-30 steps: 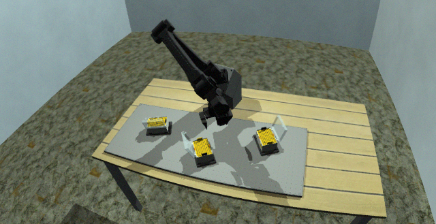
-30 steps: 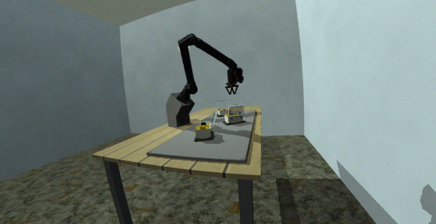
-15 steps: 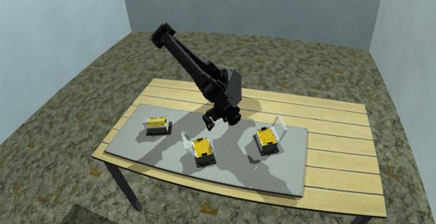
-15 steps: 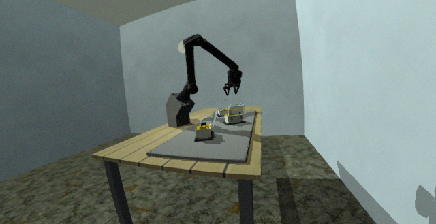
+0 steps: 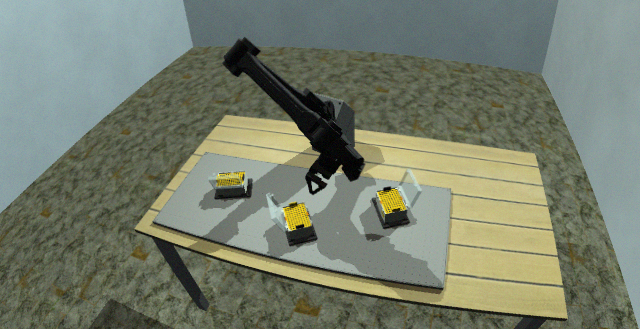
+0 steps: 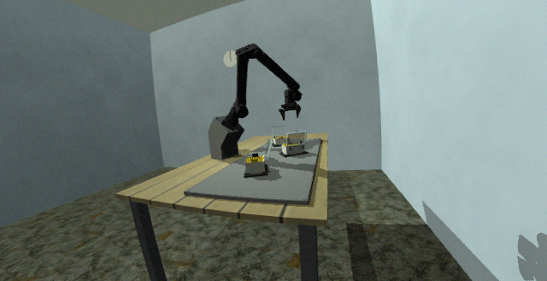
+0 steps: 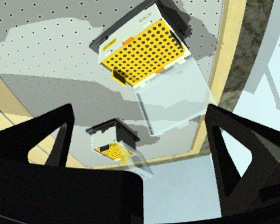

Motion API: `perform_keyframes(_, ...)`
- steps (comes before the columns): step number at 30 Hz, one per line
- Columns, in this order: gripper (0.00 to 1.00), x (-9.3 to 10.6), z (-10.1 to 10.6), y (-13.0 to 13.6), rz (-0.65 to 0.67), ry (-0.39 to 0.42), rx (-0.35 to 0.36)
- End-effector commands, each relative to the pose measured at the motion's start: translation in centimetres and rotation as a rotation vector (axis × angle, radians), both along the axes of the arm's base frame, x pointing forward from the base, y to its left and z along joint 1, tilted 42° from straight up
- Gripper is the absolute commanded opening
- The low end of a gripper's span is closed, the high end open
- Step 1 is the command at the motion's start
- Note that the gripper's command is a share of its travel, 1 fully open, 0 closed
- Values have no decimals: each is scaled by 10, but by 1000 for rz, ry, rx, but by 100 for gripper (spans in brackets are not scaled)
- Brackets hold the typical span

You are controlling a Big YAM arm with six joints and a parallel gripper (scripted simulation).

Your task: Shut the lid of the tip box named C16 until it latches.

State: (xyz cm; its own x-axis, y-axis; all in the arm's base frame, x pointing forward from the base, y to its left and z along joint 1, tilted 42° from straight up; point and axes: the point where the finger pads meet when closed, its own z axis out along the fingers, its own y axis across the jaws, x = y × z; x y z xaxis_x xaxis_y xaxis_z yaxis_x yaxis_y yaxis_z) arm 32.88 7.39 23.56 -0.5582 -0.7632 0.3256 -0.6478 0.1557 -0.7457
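Your pincer (image 5: 315, 183) is hanging fully spread and gripping nothing, well above the worktop (image 5: 500, 209); the middle tip box (image 5: 297, 217) is sitting below it.

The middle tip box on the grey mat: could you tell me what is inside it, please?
The middle tip box stands open, lid raised. Inside shows a yellow tray dotted with rows of small dark holes. Anything below that tray is covered, so no tips can be made out.

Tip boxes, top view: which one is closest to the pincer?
The middle tip box. The open pincer hangs just behind it; the two outer boxes sit farther off.
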Motion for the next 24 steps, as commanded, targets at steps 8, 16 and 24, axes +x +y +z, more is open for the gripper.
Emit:
perform_keyframes(8,100,3,5,9,186,149,-247)
perform_keyframes(16,100,1,10,7,288,222,-416)
perform_keyframes(24,100,1,8,8,354,288,-532)
